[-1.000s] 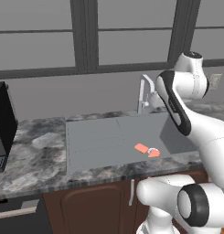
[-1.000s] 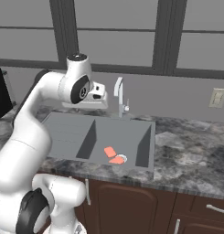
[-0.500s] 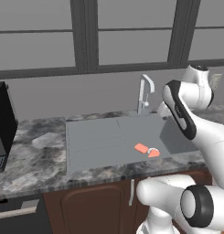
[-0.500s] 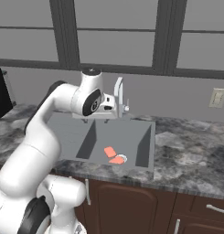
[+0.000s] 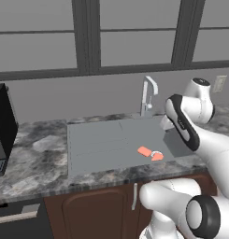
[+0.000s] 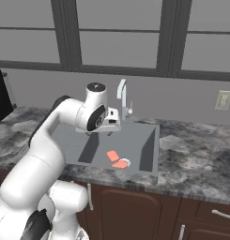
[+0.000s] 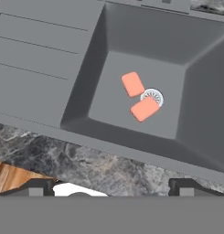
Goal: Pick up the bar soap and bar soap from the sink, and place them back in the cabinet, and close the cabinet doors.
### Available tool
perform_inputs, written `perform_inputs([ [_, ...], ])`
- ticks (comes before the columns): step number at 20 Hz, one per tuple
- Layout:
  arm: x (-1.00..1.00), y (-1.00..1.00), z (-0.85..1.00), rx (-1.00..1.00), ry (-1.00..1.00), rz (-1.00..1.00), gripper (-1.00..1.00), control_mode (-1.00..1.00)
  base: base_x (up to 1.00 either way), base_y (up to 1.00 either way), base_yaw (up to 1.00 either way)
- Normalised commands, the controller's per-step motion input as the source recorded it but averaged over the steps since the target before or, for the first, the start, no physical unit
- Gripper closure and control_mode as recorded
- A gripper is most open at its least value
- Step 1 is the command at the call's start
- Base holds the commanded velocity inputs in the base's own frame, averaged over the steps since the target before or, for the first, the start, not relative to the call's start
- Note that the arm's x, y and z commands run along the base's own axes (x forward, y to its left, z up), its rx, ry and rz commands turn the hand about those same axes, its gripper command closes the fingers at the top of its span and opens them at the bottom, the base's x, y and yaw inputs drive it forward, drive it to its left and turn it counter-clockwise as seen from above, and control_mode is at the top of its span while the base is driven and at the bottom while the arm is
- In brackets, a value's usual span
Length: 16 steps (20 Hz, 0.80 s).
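Observation:
Two salmon-orange bar soaps lie on the floor of the grey sink (image 7: 86, 59) basin. One flat bar soap (image 7: 132, 84) sits just left of the round drain; the other bar soap (image 7: 145, 109) lies partly over it. From the sides they appear as one soap (image 5: 144, 151) (image 6: 112, 155) and the other soap (image 5: 157, 157) (image 6: 119, 164). My gripper (image 7: 112, 186) (image 6: 107, 131) hangs above the basin's near side, well clear of both soaps, open with nothing between its fingertips. The cabinet and the cabinet doors are in view.
A slim curved tap (image 5: 147, 95) rises behind the basin. The ridged drainboard (image 5: 97, 142) spreads to the left. Speckled stone counter (image 6: 196, 154) surrounds the sink. A black appliance (image 5: 1, 126) stands far left. Brown arched doors (image 6: 130, 211) run below the counter.
My arm has swung rightward and lower, bringing the hand from beside the tap to over the basin. The soaps have not moved.

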Motion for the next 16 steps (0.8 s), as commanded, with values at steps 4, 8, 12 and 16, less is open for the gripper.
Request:
perform_inputs([
  [4, 0.09, 0.0, -0.37, 0.0, 0.0, 0.02, -1.0, -1.0, 0.0, 0.0, 0.0],
  [8, 0.18, 0.0, -0.42, 0.0, 0.0, 0.0, -1.0, -1.0, 0.0, 0.0, 0.0],
  [12, 0.24, 0.0, -0.37, 0.0, 0.0, 0.0, -1.0, -1.0, 0.0, 0.0, 0.0],
  [16, 0.22, 0.0, -0.33, 0.0, 0.0, 0.0, -1.0, -1.0, 0.0, 0.0, 0.0],
])
